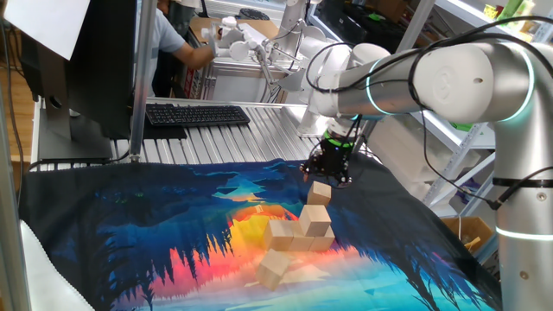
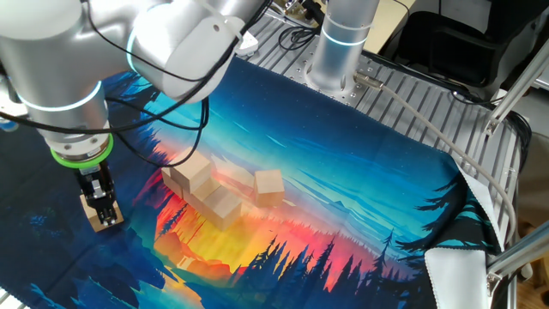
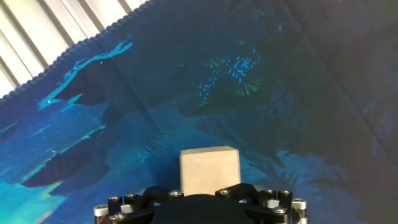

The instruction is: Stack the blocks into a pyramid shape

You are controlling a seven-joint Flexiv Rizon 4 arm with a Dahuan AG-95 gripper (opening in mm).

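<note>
My gripper hangs near the left edge of the printed cloth and is open above one tan wooden block. The block is low down; I cannot tell whether it touches the cloth. In one fixed view this block lies just behind the others. The hand view shows the block beyond the black hand. Several other blocks lie close together mid-cloth, one of them stacked on top and one loose in front.
A black keyboard and a monitor stand on the slatted metal table behind the cloth. The arm's base stands at the cloth's far edge. Cables run along the right side.
</note>
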